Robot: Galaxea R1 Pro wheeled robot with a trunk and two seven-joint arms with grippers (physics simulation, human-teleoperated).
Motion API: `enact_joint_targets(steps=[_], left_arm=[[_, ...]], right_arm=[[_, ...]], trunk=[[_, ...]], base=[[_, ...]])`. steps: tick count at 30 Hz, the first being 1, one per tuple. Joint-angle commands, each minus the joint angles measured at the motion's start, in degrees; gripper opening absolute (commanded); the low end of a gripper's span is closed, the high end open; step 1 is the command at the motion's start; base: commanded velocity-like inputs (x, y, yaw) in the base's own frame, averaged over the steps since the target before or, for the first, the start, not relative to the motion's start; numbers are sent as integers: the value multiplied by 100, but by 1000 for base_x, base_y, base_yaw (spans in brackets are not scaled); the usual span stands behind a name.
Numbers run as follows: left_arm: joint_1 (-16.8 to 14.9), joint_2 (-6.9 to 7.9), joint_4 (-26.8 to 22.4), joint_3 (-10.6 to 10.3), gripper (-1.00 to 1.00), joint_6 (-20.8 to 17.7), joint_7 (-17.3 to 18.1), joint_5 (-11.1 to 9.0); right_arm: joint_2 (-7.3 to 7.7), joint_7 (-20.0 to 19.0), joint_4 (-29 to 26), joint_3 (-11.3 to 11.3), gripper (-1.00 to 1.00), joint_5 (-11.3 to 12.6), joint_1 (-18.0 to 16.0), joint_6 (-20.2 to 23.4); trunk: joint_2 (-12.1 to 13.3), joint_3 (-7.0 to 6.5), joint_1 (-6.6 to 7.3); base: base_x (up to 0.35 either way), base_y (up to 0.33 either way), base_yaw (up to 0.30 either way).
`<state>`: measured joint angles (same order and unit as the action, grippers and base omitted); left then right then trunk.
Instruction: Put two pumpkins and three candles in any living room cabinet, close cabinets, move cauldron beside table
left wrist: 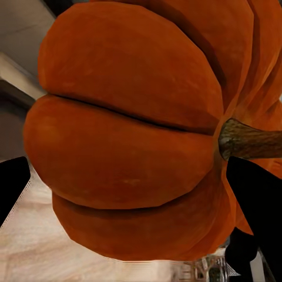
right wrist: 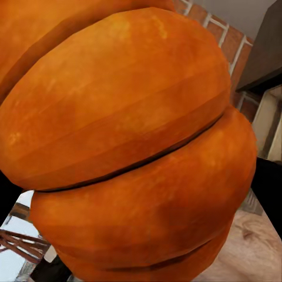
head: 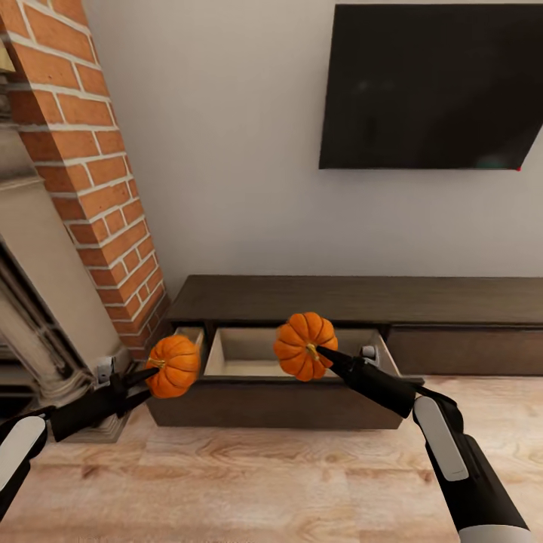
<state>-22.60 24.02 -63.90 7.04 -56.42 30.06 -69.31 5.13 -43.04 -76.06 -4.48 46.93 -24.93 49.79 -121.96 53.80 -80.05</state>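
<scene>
**A:** Start at nine o'clock. What are you carrying there?

**B:** Your left gripper (head: 151, 369) is pinching the left pumpkin (head: 173, 366) at its stem side. In the left wrist view that pumpkin (left wrist: 129, 135) sits between the dark fingers (left wrist: 258, 205), with the woody stem (left wrist: 249, 141) running toward one of them. It hangs in the air just off the left end of the cabinet (head: 362, 298), near the brick column (head: 98, 181).

**A:** And moving toward the middle?

**B:** The open drawer (head: 249, 354) lies at about seven o'clock from the wall-mounted screen (head: 434, 87), its pale inside showing. The right pumpkin (head: 304, 345) hovers over the drawer's right half, gripped by your right gripper (head: 320, 351), which is clamped on it near the stem. In the right wrist view its ribs (right wrist: 135, 147) loom very close.

**A:** How will they handle?

**B:** Judging by looks, they are rigid, light, and smooth-skinned, so round ribs could roll or slip in a two-finger pinch. The hold near the stem seems sensible. Lower each well inside the drawer walls before you let go, so it does not roll out.
</scene>
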Motion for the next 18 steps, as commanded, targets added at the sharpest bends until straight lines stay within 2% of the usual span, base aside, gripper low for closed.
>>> enact_joint_targets(steps=[1, 18], left_arm=[[-7, -2, 0, 8, -100, -49, 19, -68], [-7, -2, -9, 8, -100, -51, 18, -65]], right_arm=[[2, -16, 2, -8, -100, 75, -3, 54], [6, -19, -5, -9, -100, 88, 0, 66]], trunk=[[-2, 7, 1], [-2, 50, 1]], base=[[0, -61, 271], [0, -242, 271]])
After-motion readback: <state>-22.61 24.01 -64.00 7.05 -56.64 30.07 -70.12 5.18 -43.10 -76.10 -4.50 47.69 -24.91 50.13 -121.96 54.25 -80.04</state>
